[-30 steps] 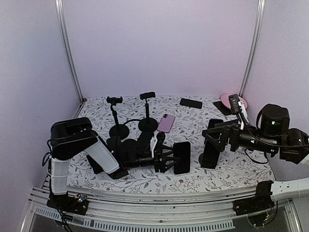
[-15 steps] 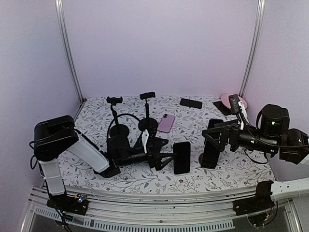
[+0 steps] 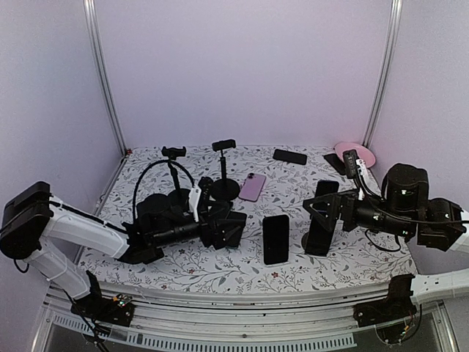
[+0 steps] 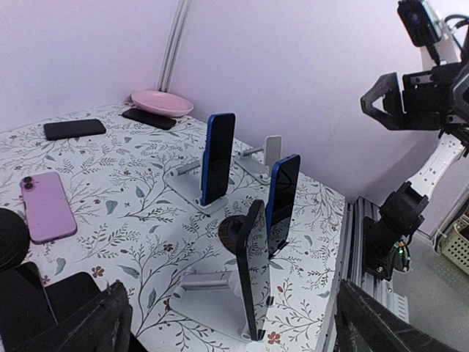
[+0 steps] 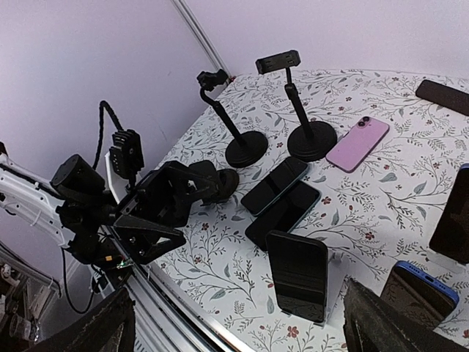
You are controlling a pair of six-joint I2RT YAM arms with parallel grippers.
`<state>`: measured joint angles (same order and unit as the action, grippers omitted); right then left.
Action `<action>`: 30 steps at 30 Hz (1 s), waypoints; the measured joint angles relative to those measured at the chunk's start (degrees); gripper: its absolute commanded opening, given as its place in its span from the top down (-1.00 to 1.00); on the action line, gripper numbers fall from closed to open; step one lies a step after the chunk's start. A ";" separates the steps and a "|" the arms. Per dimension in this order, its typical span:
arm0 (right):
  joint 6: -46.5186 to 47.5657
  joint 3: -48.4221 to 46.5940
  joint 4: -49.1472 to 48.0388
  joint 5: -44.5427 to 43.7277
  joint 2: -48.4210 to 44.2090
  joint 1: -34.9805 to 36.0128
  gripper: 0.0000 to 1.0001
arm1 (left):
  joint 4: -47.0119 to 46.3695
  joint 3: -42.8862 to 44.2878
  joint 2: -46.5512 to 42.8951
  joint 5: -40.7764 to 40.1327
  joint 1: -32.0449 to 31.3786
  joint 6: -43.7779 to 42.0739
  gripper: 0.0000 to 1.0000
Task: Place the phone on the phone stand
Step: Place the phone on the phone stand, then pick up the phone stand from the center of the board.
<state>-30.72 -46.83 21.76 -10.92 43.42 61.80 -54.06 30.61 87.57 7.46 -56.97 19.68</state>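
Black left end effector (image 3: 233, 226): fingers apart, nothing between them, well above the desk (image 3: 190, 273) and aimed at the phone (image 3: 275, 238) from near it. Phone stands upright on its pale stand (image 4: 209, 284), leaning back, and looks seated, so I judge placement done.

Step in hand, as I read it, is getting clear cleanly. Pull straight back along the approach line with fingers wide and no sideways sweep. The stand looks light, and a clip on the phone's edge would likely tip it.

Two flat dark phones (image 5: 286, 213) lie just beside the left end effector, so carry some height over them.

Right end effector (image 3: 314, 214): also spread and empty, near two blue phones (image 4: 218, 158) on their own stands. Leave it parked.
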 measured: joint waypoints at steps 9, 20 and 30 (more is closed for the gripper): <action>-7.50 0.07 0.28 -2.12 3.04 0.00 -0.98 | 14.67 -2.56 -13.16 -2.21 2.60 3.82 -0.93; -12.11 1.22 -0.98 -2.51 3.13 0.00 -0.98 | 24.46 -5.60 -24.63 -4.83 4.79 8.44 -0.93; -14.05 5.44 -2.95 -3.80 -0.39 0.00 -0.98 | 37.66 -3.34 -34.25 -12.94 8.04 11.50 -0.93</action>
<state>-44.77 -41.39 18.81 -14.72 43.03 61.80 -16.40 27.27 53.32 -5.48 -48.93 31.18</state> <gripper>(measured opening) 0.988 0.966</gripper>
